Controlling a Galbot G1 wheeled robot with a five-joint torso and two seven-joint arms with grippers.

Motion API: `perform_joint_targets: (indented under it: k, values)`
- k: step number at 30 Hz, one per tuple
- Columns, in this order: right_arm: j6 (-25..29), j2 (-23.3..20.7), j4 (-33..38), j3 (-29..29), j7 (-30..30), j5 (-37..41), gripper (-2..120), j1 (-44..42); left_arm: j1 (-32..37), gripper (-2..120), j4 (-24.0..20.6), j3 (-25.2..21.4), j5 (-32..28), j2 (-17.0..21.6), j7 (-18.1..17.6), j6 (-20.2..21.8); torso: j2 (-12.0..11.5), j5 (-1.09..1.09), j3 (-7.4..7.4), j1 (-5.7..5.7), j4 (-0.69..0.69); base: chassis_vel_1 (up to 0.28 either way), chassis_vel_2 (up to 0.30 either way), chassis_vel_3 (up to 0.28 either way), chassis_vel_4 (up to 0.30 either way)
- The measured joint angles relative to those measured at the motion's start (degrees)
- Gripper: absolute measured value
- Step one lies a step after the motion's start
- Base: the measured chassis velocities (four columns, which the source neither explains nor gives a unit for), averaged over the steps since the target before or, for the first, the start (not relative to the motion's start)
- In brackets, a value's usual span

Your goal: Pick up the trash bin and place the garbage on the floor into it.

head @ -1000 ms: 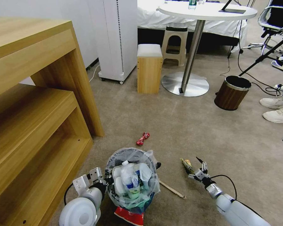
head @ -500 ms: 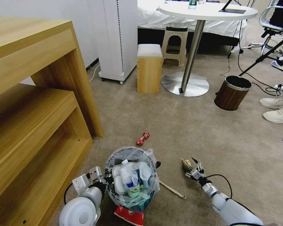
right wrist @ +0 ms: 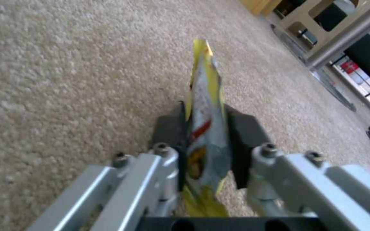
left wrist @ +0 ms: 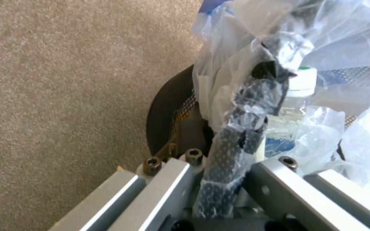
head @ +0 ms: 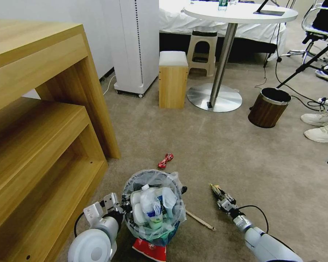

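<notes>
The trash bin point(head: 153, 209), a dark wire bin lined with a clear bag and stuffed with bottles and cups, stands on the beige floor point(head: 207, 145). My left gripper point(head: 123, 208) is shut on its rim; the left wrist view shows the bag-wrapped rim point(left wrist: 236, 144) pinched in the left gripper point(left wrist: 230, 138). To the bin's right, my right gripper point(head: 222, 199) is low on the carpet, shut on a yellow-silver wrapper point(right wrist: 204, 83) that stands between the right gripper's point(right wrist: 206, 118) dark fingers. Other garbage: a red wrapper point(head: 166, 160), a wooden stick point(head: 200, 220), and a red packet point(head: 149, 250) partly under the bin.
A wooden shelf unit point(head: 43, 120) fills the left side. Farther off stand a white appliance point(head: 136, 43), a wooden stool point(head: 173, 78), a round table's base point(head: 215, 97) and a brown wood-grain bin point(head: 269, 107). A person's shoes point(head: 322, 125), tripod legs and cables lie at the right.
My right gripper, open a second ago beside the yellow-silver wrapper, has slid over it and shut on it. The left gripper and the bin have not moved.
</notes>
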Motion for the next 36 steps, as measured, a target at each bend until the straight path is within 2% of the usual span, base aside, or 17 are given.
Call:
perform_joint_targets:
  k: [1, 2, 4, 8, 16, 19, 22, 23, 26, 27, 36]
  values:
    - [0.0, 0.0, 0.0, 0.0, 0.0, 0.0, 13, -0.1, 0.0, 0, 0.0, 0.0, 0.0, 0.0, 0.0, 0.0, 0.0, 0.00, 0.00, 0.00, 0.00, 0.000, 0.000, 0.000, 0.000]
    - [0.0, 0.0, 0.0, 0.0, 0.0, 0.0, 13, -0.1, 0.0, 0, 0.0, 0.0, 0.0, 0.0, 0.0, 0.0, 0.0, 0.00, 0.00, 0.00, 0.00, 0.000, 0.000, 0.000, 0.000]
    - [0.0, -0.1, 0.1, 0.1, 0.0, -0.1, 2, -0.4, 0.0, 0, -0.1, -0.1, 0.0, 0.1, 0.1, -0.1, 0.0, 0.00, 0.00, 0.00, 0.00, 0.000, 0.000, 0.000, 0.000]
    - [0.0, -0.5, 0.7, 0.3, 0.0, 0.1, 0, -1.1, 0.0, 0, 0.0, -0.2, 0.0, 0.4, 0.1, -0.2, 0.0, 0.01, 0.00, 0.00, 0.00, 0.000, 0.000, 0.000, 0.000]
    - [0.0, -4.8, 6.7, 0.9, 0.0, 4.1, 0, -4.5, -0.7, 0, 1.3, -0.1, -0.5, 1.3, 0.1, -0.2, 0.0, 0.00, 0.01, 0.00, 0.00, 0.000, 0.000, 0.000, 0.000]
    - [0.0, -7.2, 10.7, 1.3, 0.0, 5.9, 0, -5.9, -0.9, 0, 1.6, 0.0, -0.6, 1.7, 0.0, -0.1, 0.0, 0.02, 0.01, 0.00, 0.00, 0.000, 0.000, 0.000, 0.000]
    - [0.0, -10.7, 18.1, 2.3, 0.6, 8.1, 0, -7.8, -1.0, 0, 2.1, 0.0, -0.7, 2.2, 0.0, -0.1, 0.0, 0.00, 0.01, 0.00, 0.00, 0.000, 0.000, 0.000, 0.000]
    - [0.0, -10.7, 18.1, 2.3, 0.6, 8.1, 0, -7.8, -1.0, 0, 2.1, 0.0, -0.7, 2.2, 0.0, -0.1, 0.0, 0.00, 0.01, 0.00, 0.00, 0.000, 0.000, 0.000, 0.000]
    - [0.0, -13.9, 27.2, 3.9, 1.2, 9.6, 0, -10.0, -1.0, 0, 2.4, -0.1, -0.7, 2.4, 0.0, -0.1, 0.0, 0.00, 0.01, 0.00, -0.01, 0.000, 0.000, 0.000, 0.000]
    - [0.0, -13.9, 27.2, 3.9, 1.2, 9.6, 0, -10.0, -1.0, 0, 2.4, -0.1, -0.7, 2.4, 0.0, -0.1, 0.0, 0.00, 0.01, 0.00, -0.01, 0.000, 0.000, 0.000, 0.000]
    - [-0.5, -19.6, 43.1, 6.6, 1.1, 11.2, 0, -11.5, 0.1, 0, 1.6, -0.7, 0.9, 0.7, -0.1, 0.1, 0.0, 0.01, 0.01, 0.00, 0.01, 0.000, 0.000, 0.000, 0.000]
